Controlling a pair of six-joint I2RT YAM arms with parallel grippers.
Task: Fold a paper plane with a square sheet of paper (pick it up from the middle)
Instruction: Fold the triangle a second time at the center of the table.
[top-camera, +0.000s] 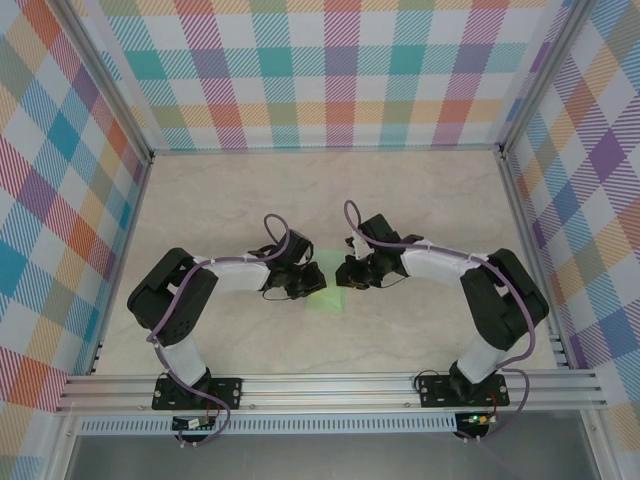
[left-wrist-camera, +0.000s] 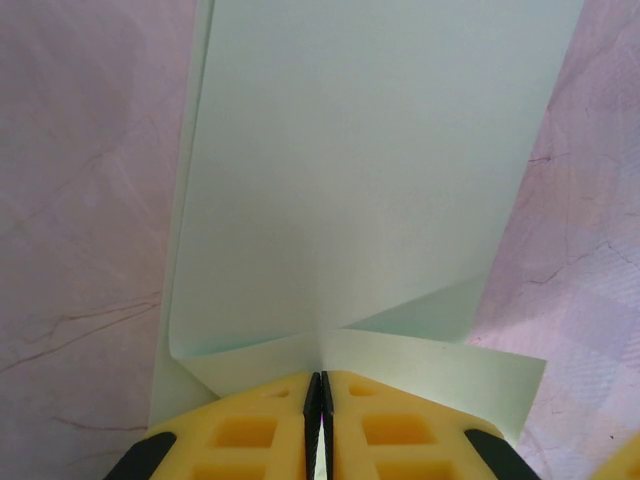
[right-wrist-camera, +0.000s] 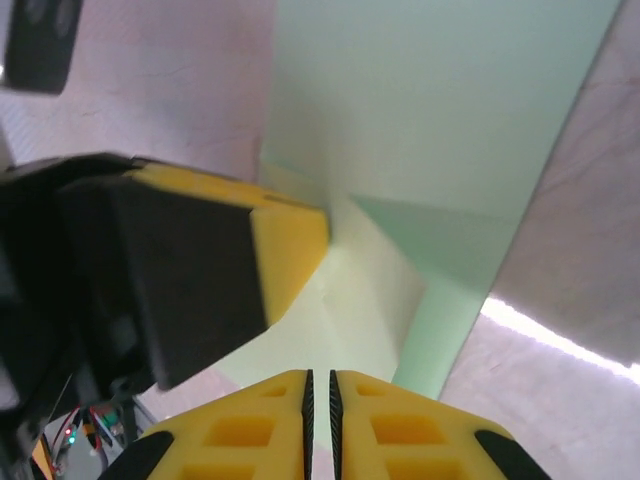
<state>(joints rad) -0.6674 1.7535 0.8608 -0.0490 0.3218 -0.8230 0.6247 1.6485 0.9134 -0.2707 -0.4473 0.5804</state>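
The square sheet of paper (top-camera: 326, 299) sits on the table (top-camera: 250, 200), a little toward 6 o'clock from its middle, and it is part-folded. In the left wrist view the sheet (left-wrist-camera: 370, 180) has a second layer along its 9 o'clock edge, and two creased flaps meet at 6 o'clock. Whether it lies flat or is raised slightly cannot be told.

The left gripper (left-wrist-camera: 320, 388) is pressed together on the sheet where the flaps meet. Seen from above, the left gripper (top-camera: 316, 284) is at the sheet's 9 o'clock. The right gripper (right-wrist-camera: 320, 385) is likewise pinched shut, but empty and above the sheet, with the left gripper (right-wrist-camera: 290, 240) at its 9 o'clock. From above, the right gripper (top-camera: 346, 280) is at the sheet's 3 o'clock.

This looks like mid-fold work, with the corner flaps made and the plane not yet formed. The next move calls for the left gripper to stay on the sheet while the right moves toward 6 o'clock over the fold, so the thin paper neither tears nor slips off its crease
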